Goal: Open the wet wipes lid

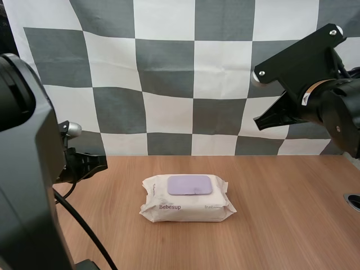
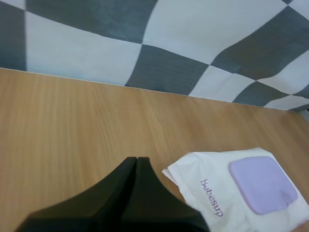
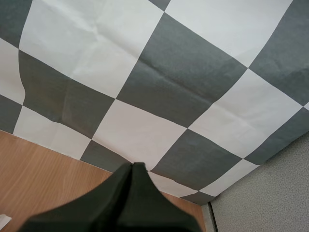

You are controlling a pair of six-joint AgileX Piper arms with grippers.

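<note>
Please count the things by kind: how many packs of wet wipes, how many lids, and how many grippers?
pack of wet wipes: 1
purple lid: 1
grippers: 2, the left gripper and the right gripper, both shut
Total: 4

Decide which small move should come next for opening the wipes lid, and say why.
Probably ease the left pincer over to the pack: the purple lid lies shut, both pincers are shut on nothing, and the right pincer hangs higher, farther off.
</note>
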